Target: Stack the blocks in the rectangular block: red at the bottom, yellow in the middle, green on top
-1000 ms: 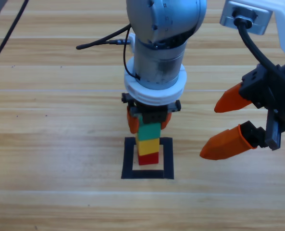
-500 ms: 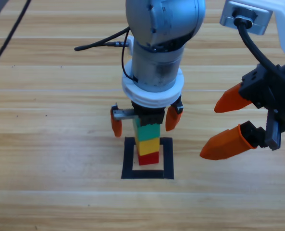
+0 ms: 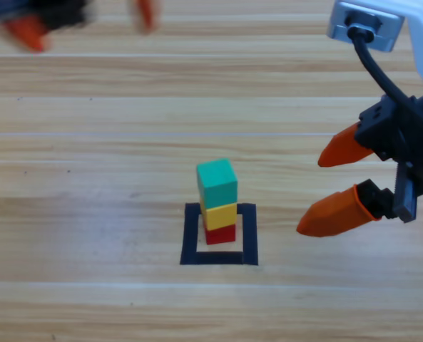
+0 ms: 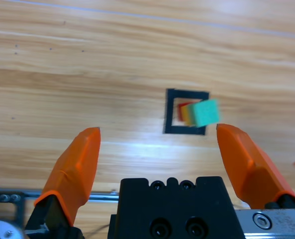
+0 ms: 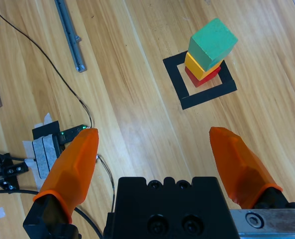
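Note:
Inside the black tape rectangular block (image 3: 250, 235) (image 4: 170, 127) (image 5: 207, 95) stands a stack of three cubes: red (image 3: 221, 234) (image 5: 194, 78) at the bottom, yellow (image 3: 220, 215) (image 5: 201, 64) in the middle, green (image 3: 217, 182) (image 4: 205, 112) (image 5: 212, 41) on top. Nothing touches the stack. My left gripper (image 3: 86, 20) is a blur at the top left corner of the high view, far from the stack; its wrist view shows it open (image 4: 159, 159) and empty, high above the table. My right gripper (image 3: 332, 182) hangs open and empty to the right of the stack.
The right wrist view shows black cables (image 5: 48, 64), two metal rails (image 5: 70, 35) and a taped-down small black device (image 5: 45, 142) on the wood beside the square. Bare wooden table surrounds the square.
The left gripper, open around the green cube half a second ago, has pulled up and away to the top left corner. The stack stands on its own. The right arm has not moved.

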